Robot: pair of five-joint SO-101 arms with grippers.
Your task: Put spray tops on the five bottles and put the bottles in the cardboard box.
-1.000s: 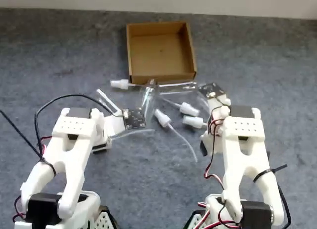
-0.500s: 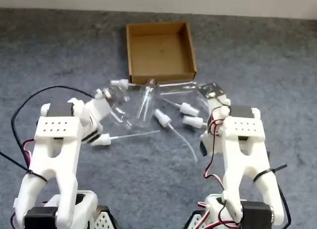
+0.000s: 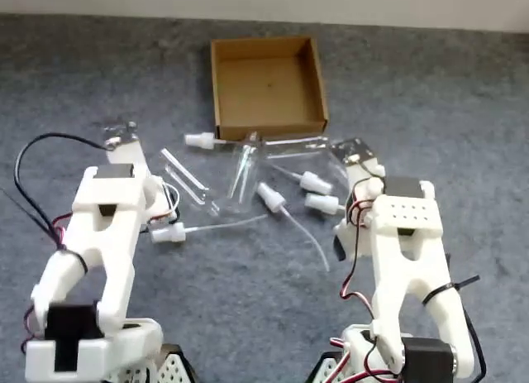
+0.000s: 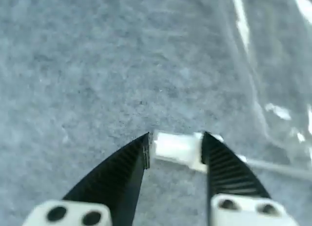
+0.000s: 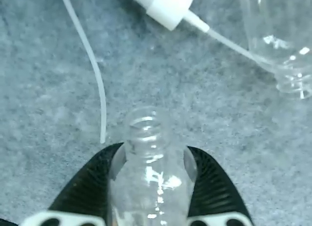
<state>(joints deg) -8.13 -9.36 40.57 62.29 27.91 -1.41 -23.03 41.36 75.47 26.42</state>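
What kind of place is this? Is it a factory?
More likely a robot practice bench: two small arms on a grey mat, loose spray tops, a cardboard box, the right gripper holding a bottle.

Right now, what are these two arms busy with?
The left tool has its open jaws around a white spray top lying on the grey mat. The right tool holds a clear bottle with its neck uncapped. Other bottles and spray tops lie loose beside the cardboard box, which holds nothing.
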